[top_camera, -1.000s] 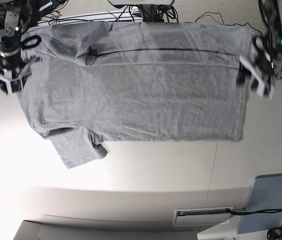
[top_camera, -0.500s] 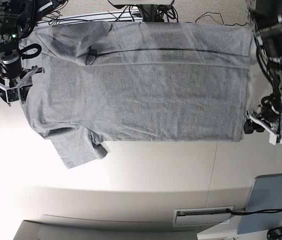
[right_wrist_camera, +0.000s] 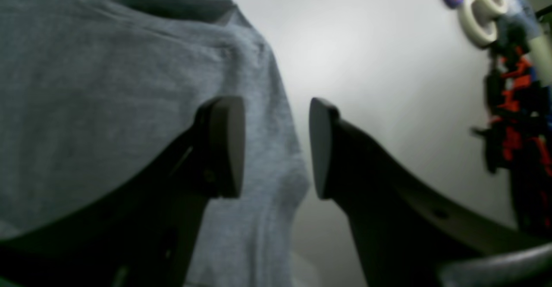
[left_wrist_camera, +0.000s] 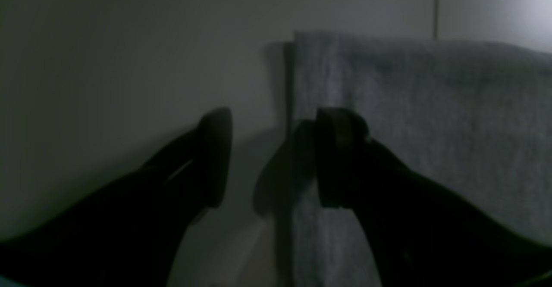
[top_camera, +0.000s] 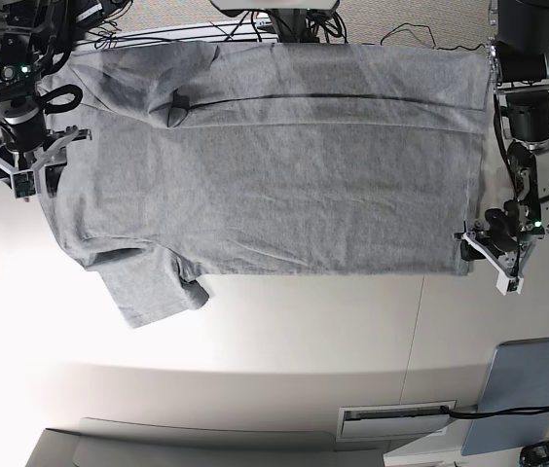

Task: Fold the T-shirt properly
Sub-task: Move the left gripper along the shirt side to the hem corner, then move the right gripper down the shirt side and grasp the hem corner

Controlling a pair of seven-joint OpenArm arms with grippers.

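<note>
T-shirt (top_camera: 274, 165) fabric sits right at both end effectors, so start there. The left end effector (left_wrist_camera: 271, 157) is spread wide at the shirt's hem corner, one fingertip (left_wrist_camera: 338, 149) over the grey cloth, the other over the bare white surface (top_camera: 284, 331), with the shirt's straight edge running between them; nothing is clamped. The right end effector (right_wrist_camera: 276, 149) is also parted and holds nothing, straddling the edge of the shirt near the sleeve end, one pad over the fabric, the other over the bare surface. Beyond them, the shirt lies spread out flat, grey side up, its top strip folded over, and one short sleeve (top_camera: 153, 287) sticks out toward the front. A pale blue board (top_camera: 528, 389) lies well apart.
</note>
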